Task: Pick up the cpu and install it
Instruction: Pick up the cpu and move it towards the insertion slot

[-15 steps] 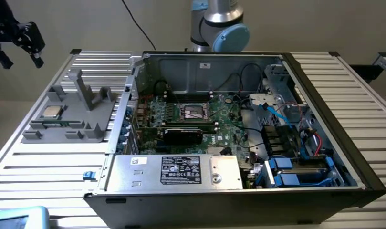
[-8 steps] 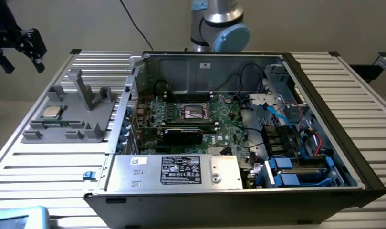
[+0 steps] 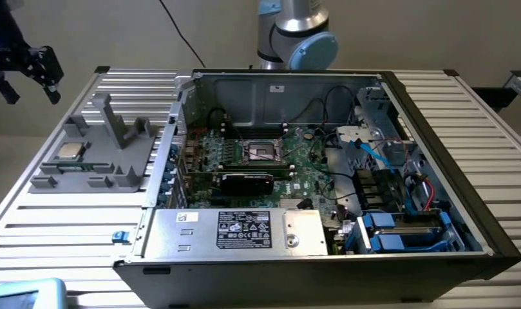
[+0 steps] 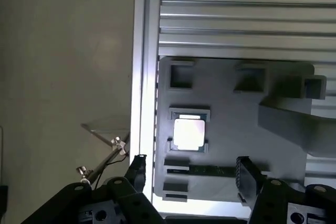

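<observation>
Silver slats make up the table [image 3: 466,129]. An open computer case [image 3: 329,277] sits on it. Beside the case, on the exterior view's left, a grey block [image 3: 105,161] holds the cpu [image 3: 69,151], which lies flat and shiny. The gripper [image 3: 24,77] hangs high in the air near the block. Its fingers are wide apart and hold nothing.

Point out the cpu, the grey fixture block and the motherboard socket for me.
cpu [image 4: 188,133], wrist view, middle of its shiny metal top.
grey fixture block [image 4: 231,124], wrist view, bare flat face beside the cpu.
motherboard socket [image 3: 265,152], exterior view, centre inside its metal frame.
</observation>
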Controlling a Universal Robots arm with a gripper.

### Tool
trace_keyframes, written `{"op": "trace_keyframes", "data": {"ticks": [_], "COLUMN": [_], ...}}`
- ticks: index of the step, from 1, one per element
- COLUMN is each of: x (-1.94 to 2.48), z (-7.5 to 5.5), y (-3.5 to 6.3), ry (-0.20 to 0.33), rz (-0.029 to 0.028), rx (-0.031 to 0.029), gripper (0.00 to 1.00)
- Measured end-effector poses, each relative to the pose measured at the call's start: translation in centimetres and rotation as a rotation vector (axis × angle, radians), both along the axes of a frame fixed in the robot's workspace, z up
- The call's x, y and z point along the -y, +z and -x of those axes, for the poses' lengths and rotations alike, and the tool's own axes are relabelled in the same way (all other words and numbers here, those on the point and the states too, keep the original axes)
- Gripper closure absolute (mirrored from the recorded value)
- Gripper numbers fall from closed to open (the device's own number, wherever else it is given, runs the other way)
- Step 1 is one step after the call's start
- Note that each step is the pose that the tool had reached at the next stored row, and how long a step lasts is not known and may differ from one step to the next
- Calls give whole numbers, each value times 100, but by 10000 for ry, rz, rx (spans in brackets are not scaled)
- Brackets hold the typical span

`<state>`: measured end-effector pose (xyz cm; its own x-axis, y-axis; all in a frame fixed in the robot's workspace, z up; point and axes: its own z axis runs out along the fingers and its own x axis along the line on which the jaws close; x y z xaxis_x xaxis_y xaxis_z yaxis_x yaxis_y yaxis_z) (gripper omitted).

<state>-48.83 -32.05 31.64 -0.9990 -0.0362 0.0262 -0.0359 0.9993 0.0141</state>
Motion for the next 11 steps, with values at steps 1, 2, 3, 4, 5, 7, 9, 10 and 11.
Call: {"op": "trace_keyframes", "data": {"ticks": [1,2,3,4,5,7,9,10,11], "x": [0,0,0,0,0,0,0,0,0], "z": [0,0,0,0,0,2,6,9,14], "y": [-18,-36,-55,-73,-88,-109,-129,-139,-154], "ry": [0,0,0,1,1,0,1,1,2], "rz": [10,19,30,40,58,125,208,240,247], "rx": [0,1,1,2,2,0,2,3,20], "gripper": [20,20,20,20,20,20,20,20,20]}}
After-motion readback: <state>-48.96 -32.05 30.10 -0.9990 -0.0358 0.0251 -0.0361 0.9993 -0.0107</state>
